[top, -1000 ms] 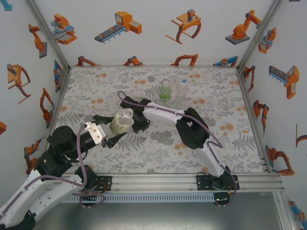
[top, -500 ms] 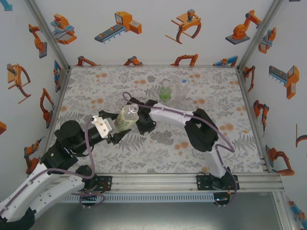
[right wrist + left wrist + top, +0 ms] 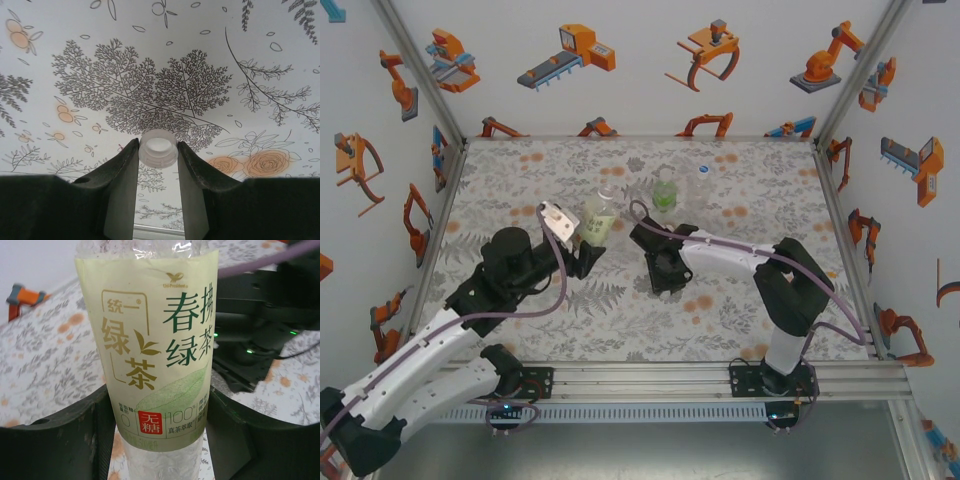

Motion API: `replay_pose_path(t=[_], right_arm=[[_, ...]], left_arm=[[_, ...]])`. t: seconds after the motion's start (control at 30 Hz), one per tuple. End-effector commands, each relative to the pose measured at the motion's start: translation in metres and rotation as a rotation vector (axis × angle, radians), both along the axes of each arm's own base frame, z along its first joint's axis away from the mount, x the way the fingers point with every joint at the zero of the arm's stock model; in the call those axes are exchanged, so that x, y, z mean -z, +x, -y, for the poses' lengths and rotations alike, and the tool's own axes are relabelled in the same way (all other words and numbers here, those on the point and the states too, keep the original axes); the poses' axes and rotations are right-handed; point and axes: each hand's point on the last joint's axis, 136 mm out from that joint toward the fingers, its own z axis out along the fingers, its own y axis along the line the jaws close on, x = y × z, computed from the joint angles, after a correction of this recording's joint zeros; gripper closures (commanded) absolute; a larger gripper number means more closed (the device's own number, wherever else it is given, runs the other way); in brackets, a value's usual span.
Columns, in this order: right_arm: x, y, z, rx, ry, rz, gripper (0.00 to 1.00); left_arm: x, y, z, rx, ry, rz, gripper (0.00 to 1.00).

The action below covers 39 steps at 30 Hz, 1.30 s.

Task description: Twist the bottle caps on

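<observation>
Bottle (image 3: 598,222) moved rearward | L gripper (image 3: 161,430) clamps it | R gripper (image 3: 157,145) clamps white cap (image 3: 158,150) (wrist cam)

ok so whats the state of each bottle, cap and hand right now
yellow-label bottle: gripped by left hand, mouth looks open
white cap: off its bottle, pinched in right hand
green-label bottle: standing free
unlabelled bottle: standing free, blue cap on

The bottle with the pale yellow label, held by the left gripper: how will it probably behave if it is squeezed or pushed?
The bottle looks like thin clear plastic with no liquid visible, so it is probably light and may dent under the left gripper. It is tall and narrow, so a push near its top would likely tip it.
</observation>
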Motion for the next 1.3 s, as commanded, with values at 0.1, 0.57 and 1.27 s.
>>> replay_pose_path(t=[0.1,0.57,1.27], right_arm=[[-0.001,0.005,0.001,0.048,0.024,0.042,0.67],[-0.018,0.005,0.003,0.051,0.036,0.058,0.59],[0.001,-0.002,0.002,0.058,0.039,0.012,0.59]], left_arm=[[-0.022,0.019,-0.026,-0.118,-0.164,-0.114,1.00],[-0.021,0.017,-0.028,-0.112,-0.174,-0.108,1.00],[-0.019,0.019,-0.027,-0.111,-0.174,-0.108,1.00]])
